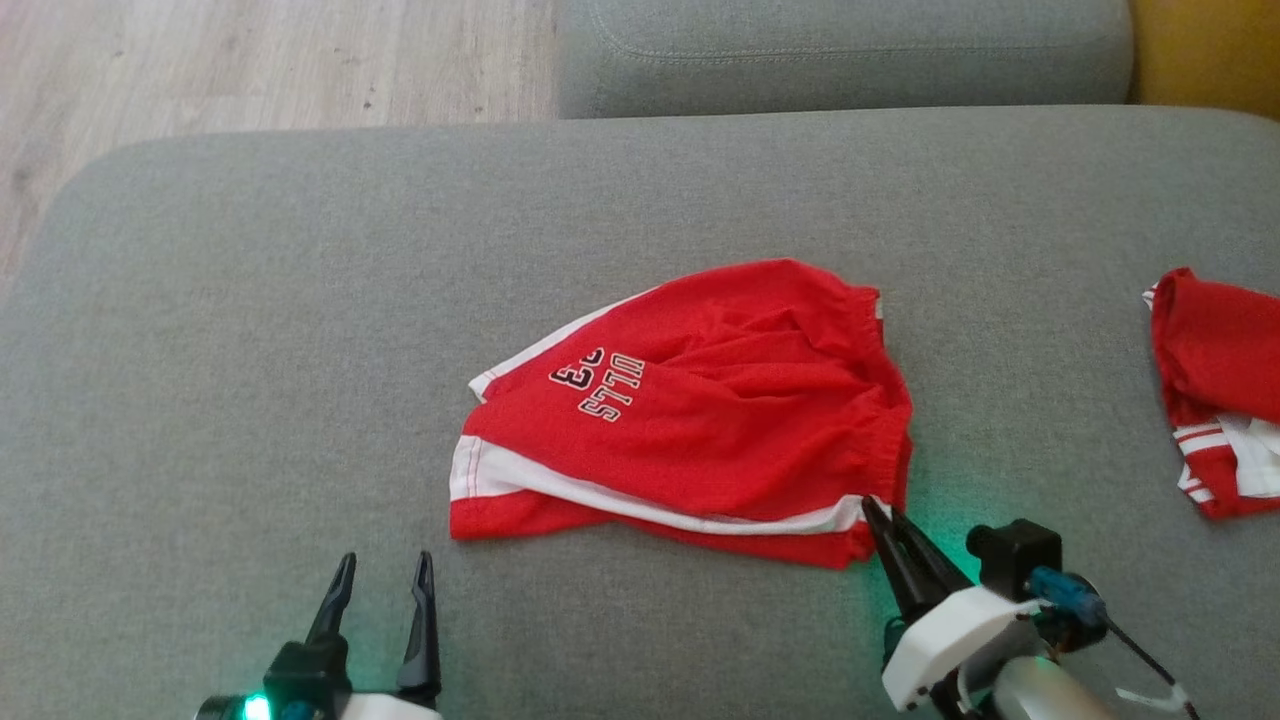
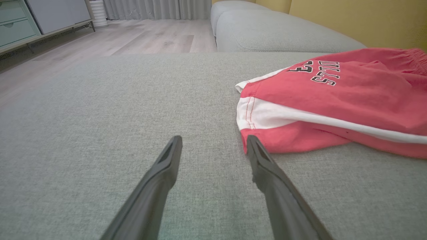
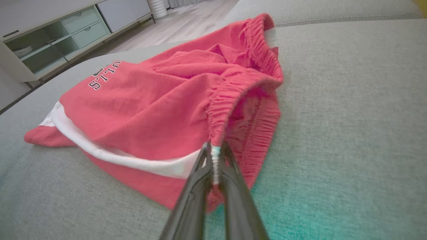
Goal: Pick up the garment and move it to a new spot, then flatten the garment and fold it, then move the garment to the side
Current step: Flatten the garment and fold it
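Observation:
The garment (image 1: 700,410) is a pair of red shorts with a white side stripe and dark lettering, lying rumpled in the middle of the grey sofa cushion (image 1: 300,300). My right gripper (image 1: 872,508) is shut on the garment's near right corner, where the white stripe meets the elastic waistband (image 3: 233,90). In the right wrist view its fingers (image 3: 213,160) pinch a fold of that cloth. My left gripper (image 1: 385,565) stands open at the lower left, just short of the garment's left hem (image 2: 253,110), with bare cushion between its fingers (image 2: 171,153).
A second red and white piece of clothing (image 1: 1215,390) lies at the cushion's right edge. Another grey cushion (image 1: 840,50) sits behind. Wooden floor (image 1: 250,70) runs beyond the cushion at the far left, with a pale cabinet (image 3: 50,40) farther off.

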